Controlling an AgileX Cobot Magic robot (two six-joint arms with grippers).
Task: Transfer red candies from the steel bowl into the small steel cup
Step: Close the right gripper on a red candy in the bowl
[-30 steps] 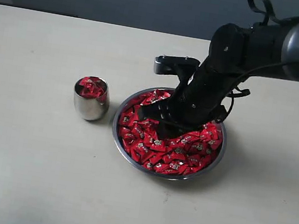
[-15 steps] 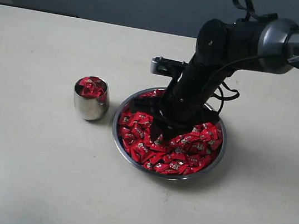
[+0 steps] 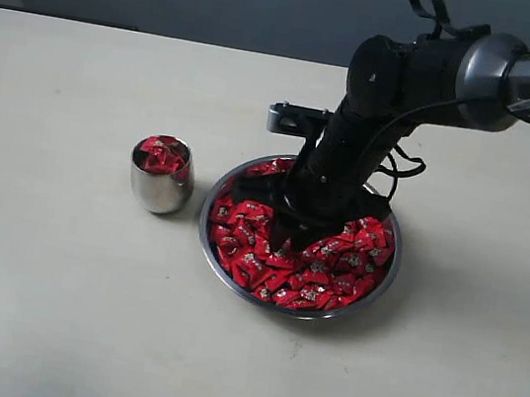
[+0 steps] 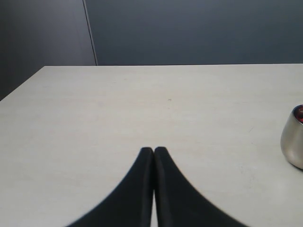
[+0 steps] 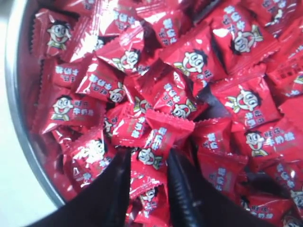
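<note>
no red candy inside right gripper (image 5: 148,161)

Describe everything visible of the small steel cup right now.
The small steel cup is a polished, handleless, rounded tumbler standing upright on the pale table, beside the steel bowl with a narrow gap between them. Red candies fill it to the rim. Nothing else touches it.

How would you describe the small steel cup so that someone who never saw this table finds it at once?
On the pale table, find the wide steel bowl heaped with red candies. Close beside it, left of it in the exterior view, stands the small steel cup. It is far narrower, egg-shaped, with candies at its mouth.
</note>
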